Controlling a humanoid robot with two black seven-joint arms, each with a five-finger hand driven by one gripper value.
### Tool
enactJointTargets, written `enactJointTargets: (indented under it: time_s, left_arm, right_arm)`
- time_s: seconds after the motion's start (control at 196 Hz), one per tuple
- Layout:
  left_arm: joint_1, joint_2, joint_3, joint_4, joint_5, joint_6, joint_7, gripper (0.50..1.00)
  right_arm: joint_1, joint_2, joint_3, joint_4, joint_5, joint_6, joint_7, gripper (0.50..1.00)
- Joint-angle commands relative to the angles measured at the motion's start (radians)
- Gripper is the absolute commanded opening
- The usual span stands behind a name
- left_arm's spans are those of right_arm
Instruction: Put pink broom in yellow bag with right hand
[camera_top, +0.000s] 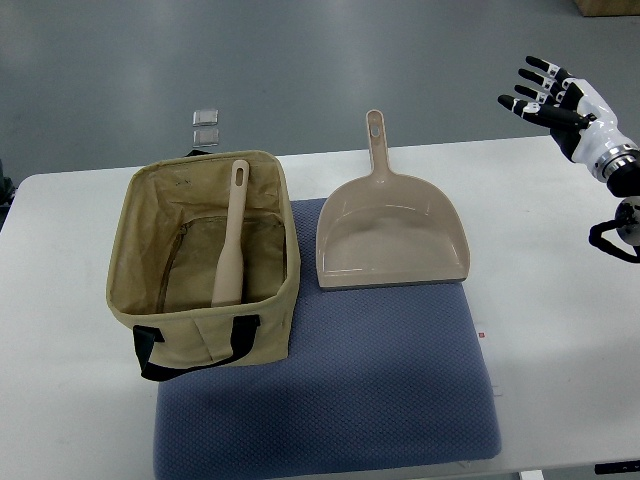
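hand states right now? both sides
Left hand: not in view.
Right hand: open, fingers spread, holding nothing, raised at the table's right edge. The broom already stands inside the bag.

lab: white table (560, 300), grey floor (300, 60).

The bag (205, 270) stands open-topped at the left; the broom (232, 235) leans inside it. The dustpan (390, 235) lies just right. Bare table (560, 300) stretches right of the mat (330, 400).
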Motion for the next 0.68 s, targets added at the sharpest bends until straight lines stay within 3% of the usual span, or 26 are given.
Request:
enactJointTargets:
  time_s: [0.0,0.215,0.675]
  left_arm:
    - [0.0,0.0,0.0,0.0,-0.001,0.0,0.0,1.0]
    - [0.0,0.0,0.0,0.0,0.001,0.0,0.0,1.0]
    - [0.0,0.0,0.0,0.0,-0.001,0.0,0.0,1.0]
  right_arm:
    - [-0.028,0.0,0.021,-0.023,0.086,0.013,0.009,0.903]
    - [-0.098,-0.001,0.024,-0.028,0.235,0.117,0.039,0.903]
    - [-0.139,0.02,0.021,-0.082,0.25,0.115,0.049,0.928]
